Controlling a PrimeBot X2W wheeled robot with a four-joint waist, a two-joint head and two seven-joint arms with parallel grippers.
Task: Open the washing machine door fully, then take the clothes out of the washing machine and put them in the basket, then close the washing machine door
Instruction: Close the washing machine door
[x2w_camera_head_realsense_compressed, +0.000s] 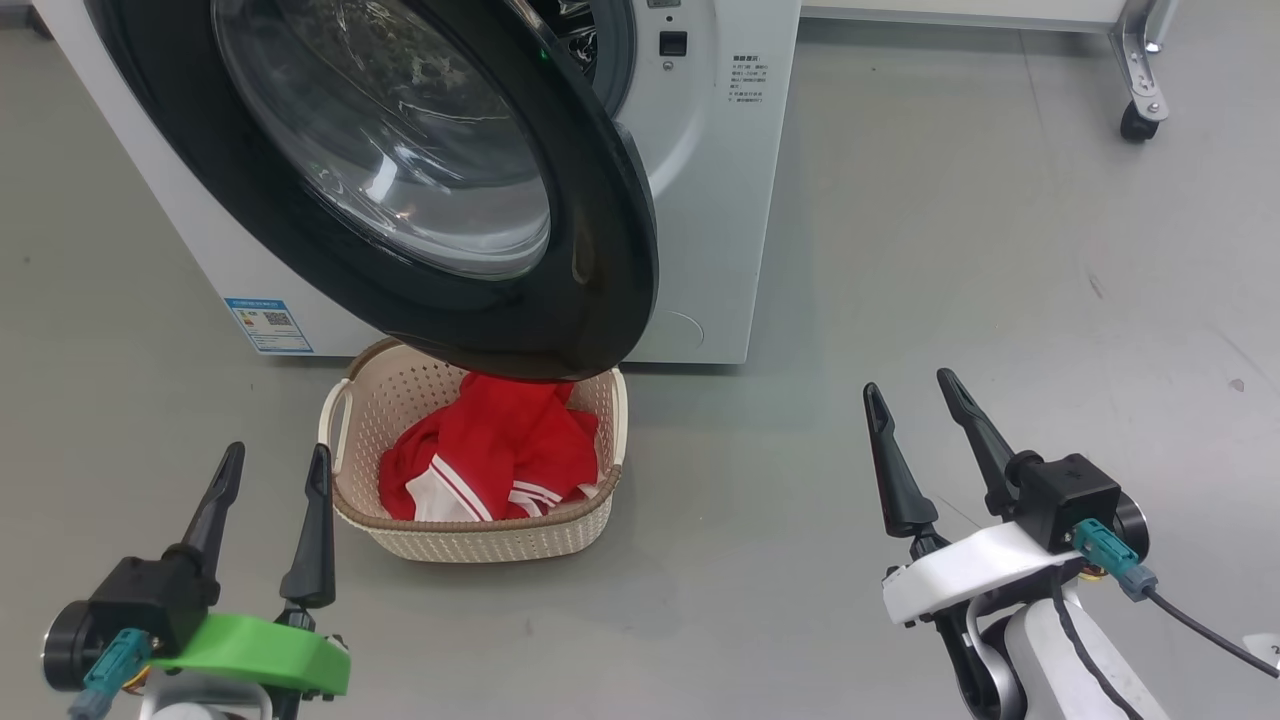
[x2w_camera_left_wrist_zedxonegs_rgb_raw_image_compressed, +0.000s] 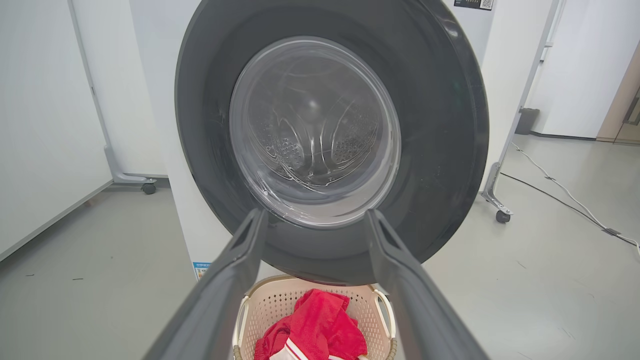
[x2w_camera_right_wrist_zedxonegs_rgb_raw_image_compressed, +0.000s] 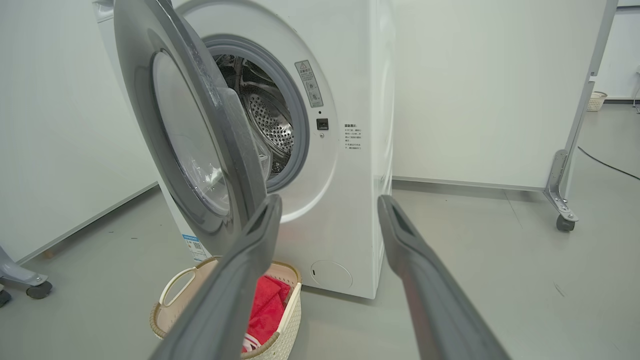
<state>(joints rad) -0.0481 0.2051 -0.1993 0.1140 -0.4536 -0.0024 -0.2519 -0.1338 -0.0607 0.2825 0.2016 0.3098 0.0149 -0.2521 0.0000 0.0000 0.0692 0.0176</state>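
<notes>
The washing machine door (x2w_camera_head_realsense_compressed: 420, 170) hangs partly open, its black rim over the back of the basket (x2w_camera_head_realsense_compressed: 470, 535). Red clothes (x2w_camera_head_realsense_compressed: 495, 455) with white striped panels lie in the basket on the floor before the white washing machine (x2w_camera_head_realsense_compressed: 710, 180). The steel drum (x2w_camera_right_wrist_zedxonegs_rgb_raw_image_compressed: 267, 120) shows past the door (x2w_camera_right_wrist_zedxonegs_rgb_raw_image_compressed: 190, 135) in the right wrist view. My left gripper (x2w_camera_head_realsense_compressed: 275, 465) stands open at the lower left, just left of the basket. My right gripper (x2w_camera_head_realsense_compressed: 910, 390) is open at the lower right, well clear of the machine. Neither holds anything. The left wrist view faces the door glass (x2w_camera_left_wrist_zedxonegs_rgb_raw_image_compressed: 315, 130), with the clothes (x2w_camera_left_wrist_zedxonegs_rgb_raw_image_compressed: 315, 325) below.
A blue label (x2w_camera_head_realsense_compressed: 268, 325) is on the machine's lower front, a round filter cover (x2w_camera_right_wrist_zedxonegs_rgb_raw_image_compressed: 330, 274) at its lower right. A wheeled white partition (x2w_camera_head_realsense_compressed: 1140, 75) stands at the back right. A cable (x2w_camera_left_wrist_zedxonegs_rgb_raw_image_compressed: 565, 190) lies on the grey floor.
</notes>
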